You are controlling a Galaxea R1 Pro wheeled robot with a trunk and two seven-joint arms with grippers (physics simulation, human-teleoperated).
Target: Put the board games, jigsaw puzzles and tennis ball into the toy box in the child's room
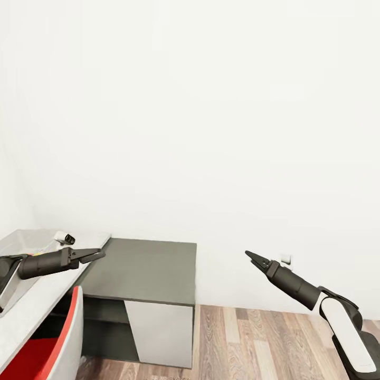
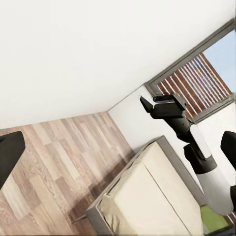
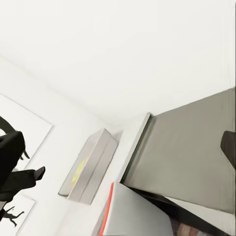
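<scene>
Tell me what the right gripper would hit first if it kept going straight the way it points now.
Probably the plain white wall. In the head view the right gripper points up and toward the left, passing beyond the corner of the dark grey flat-topped unit. Depth is unclear, so it may clip that unit first.

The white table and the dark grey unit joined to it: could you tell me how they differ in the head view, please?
The white table is pale, while the dark grey unit has a dark top. The table stands higher; the unit's top sits lower. The table carries the light grey toy box; the unit's top is bare. The left gripper hovers over the seam between them. Both are flat-topped and stand against the white wall.
</scene>
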